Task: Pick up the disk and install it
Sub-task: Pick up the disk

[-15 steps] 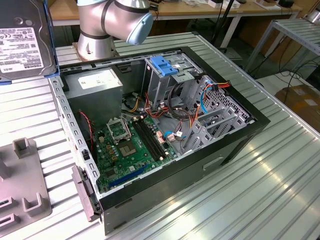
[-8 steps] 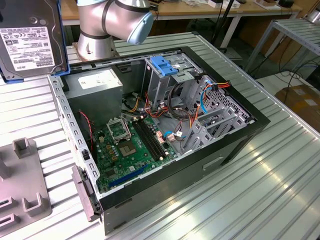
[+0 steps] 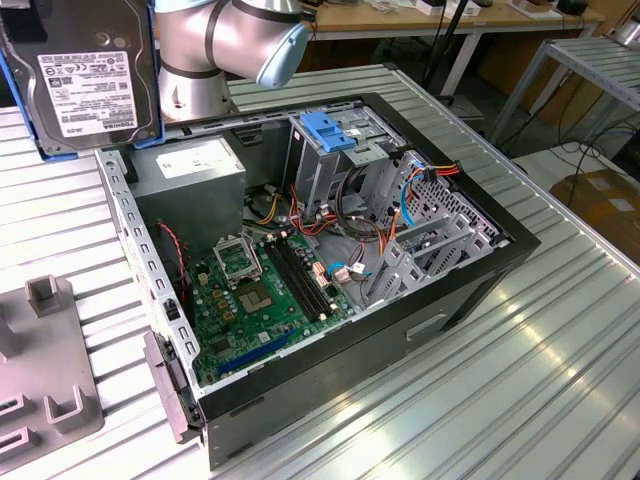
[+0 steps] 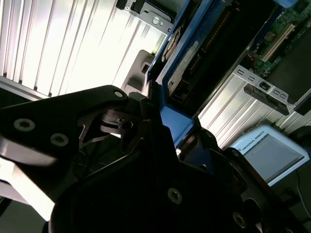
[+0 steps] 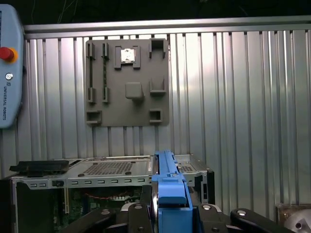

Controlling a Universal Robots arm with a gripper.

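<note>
Ribbed metal table (image 3: 560, 330) under open computer case (image 3: 470, 290). Grey moulded tray (image 3: 45, 370) beside case, on exterior view's left. Disk (image 3: 90, 75) in blue carrier, upright in air, clear of case, off its power-supply corner. Gripper (image 5: 171, 213) clenched on disk's blue edge.
</note>
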